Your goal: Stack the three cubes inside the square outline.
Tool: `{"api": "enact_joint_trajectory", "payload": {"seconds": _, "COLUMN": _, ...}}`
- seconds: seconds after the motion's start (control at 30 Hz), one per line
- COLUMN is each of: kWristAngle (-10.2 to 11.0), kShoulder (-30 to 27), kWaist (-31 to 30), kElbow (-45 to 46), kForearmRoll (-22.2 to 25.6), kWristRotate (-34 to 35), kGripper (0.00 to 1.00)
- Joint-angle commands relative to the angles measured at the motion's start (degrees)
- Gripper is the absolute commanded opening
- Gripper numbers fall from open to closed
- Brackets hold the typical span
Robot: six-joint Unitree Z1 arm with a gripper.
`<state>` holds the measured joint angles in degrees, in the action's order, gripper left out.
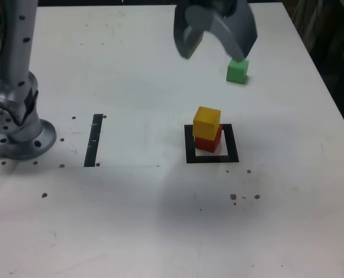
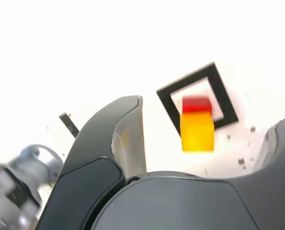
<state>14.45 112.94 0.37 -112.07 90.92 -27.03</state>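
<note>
Two cubes, the yellow cube (image 1: 207, 121) atop the red cube (image 1: 209, 141), stood inside the square outline (image 1: 212, 157), while the green cube (image 1: 237, 70) lay farther back on the table (image 1: 131, 220), behind the raised gripper (image 1: 215, 43), its jaws spread and empty.

A white desk (image 1: 131, 226) fills nearly the whole exterior view. Its top is matt and scuffed, with small dark specks (image 1: 244, 197) scattered toward the near edge and a few more near the exterior view's left edge. A faint straight seam (image 1: 125, 166) runs across the surface. Beyond the desk's far edge and its far right corner the room is dark (image 1: 328, 35), with only dim shapes too unclear to name. Light falls evenly from above, leaving a soft grey shadow (image 1: 178, 208) on the near middle of the desk.
</note>
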Motion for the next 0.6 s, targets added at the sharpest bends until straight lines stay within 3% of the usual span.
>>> {"api": "enact_joint_trajectory", "payload": {"seconds": 0.0, "kWristAngle": 0.37, "kShoulder": 2.04, "kWaist": 3.08, "kElbow": -1.99, "kForearmRoll": 0.62, "kWristRotate": -3.17, "kGripper": 0.95}}
{"api": "enact_joint_trajectory", "payload": {"seconds": 0.3, "kWristAngle": 2.93, "kShoulder": 12.66, "kWaist": 16.76, "kElbow": -18.08, "kForearmRoll": 1.04, "kWristRotate": -16.83, "kGripper": 0.97}}
{"api": "enact_joint_trajectory", "payload": {"seconds": 0.57, "kWristAngle": 2.96, "kShoulder": 22.30, "kWaist": 19.74, "kElbow": -24.47, "kForearmRoll": 1.25, "kWristRotate": -21.53, "kGripper": 0.96}}
